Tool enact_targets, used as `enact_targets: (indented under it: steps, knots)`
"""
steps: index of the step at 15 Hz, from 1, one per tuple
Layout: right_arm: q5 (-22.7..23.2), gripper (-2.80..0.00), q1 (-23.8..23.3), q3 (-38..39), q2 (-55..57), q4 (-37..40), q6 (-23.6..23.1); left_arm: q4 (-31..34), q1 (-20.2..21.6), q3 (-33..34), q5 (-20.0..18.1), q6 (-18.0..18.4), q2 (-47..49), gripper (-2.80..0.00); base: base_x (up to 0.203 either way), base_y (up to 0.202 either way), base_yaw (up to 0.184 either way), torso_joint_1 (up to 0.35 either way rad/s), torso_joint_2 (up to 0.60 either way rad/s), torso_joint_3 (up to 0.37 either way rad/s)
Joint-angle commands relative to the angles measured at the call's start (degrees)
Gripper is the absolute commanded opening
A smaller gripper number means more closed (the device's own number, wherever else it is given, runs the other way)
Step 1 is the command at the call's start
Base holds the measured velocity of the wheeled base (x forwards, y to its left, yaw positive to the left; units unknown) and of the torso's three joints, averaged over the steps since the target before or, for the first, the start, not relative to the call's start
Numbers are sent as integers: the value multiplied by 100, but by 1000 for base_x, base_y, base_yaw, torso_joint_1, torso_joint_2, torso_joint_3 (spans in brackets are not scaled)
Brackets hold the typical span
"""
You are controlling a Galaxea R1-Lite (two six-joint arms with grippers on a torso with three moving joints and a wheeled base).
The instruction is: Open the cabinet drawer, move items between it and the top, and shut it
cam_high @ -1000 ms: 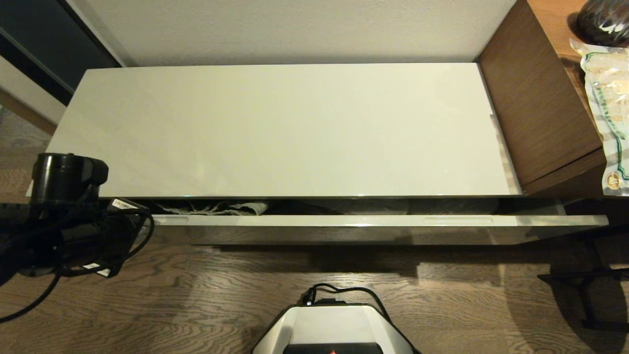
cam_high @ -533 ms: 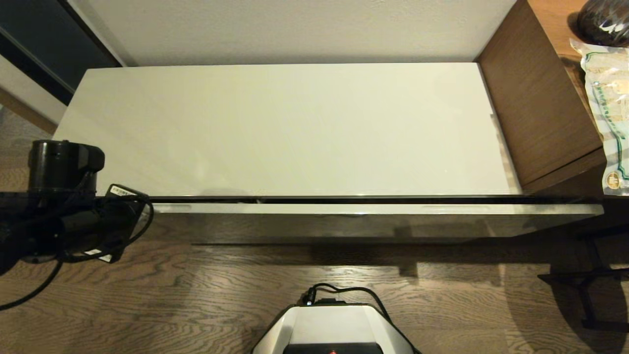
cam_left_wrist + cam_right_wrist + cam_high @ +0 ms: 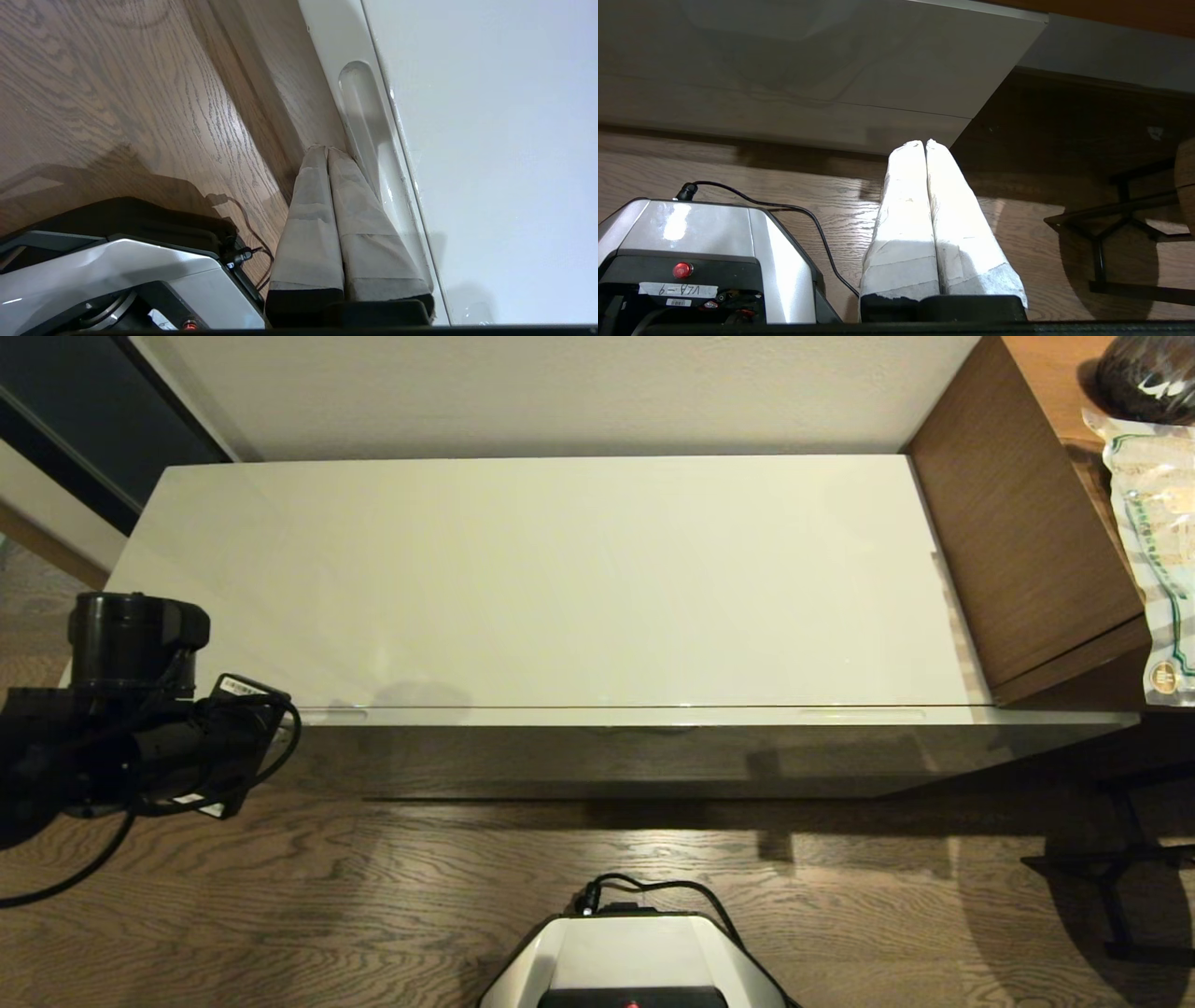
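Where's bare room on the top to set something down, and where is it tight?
The top shows bare from the wall back edge to the shut drawer, and across to the brown desk. Tightest is the front left corner, where the left gripper, fingers together, sits at the drawer's handle slot. The right gripper hangs low over the floor.

1. A long, glossy pale cabinet top [image 3: 560, 579] is seen against the wall, with its surface bare.
2. A taller brown wooden desk [image 3: 1018, 523] is set against its right end; a printed plastic packet [image 3: 1153, 523] and a dark round object [image 3: 1148, 373] are carried on it.
3. Both are borne by a wood-grain floor [image 3: 373, 896].
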Motion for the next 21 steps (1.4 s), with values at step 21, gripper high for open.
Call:
enact_targets:
  steps: [21]
  knots:
    - [5, -280, 0, -1, 8, 1, -7, 3718, 128, 2980, -2055, 5135, -7200, -280, 0, 0, 0, 0, 0, 0]
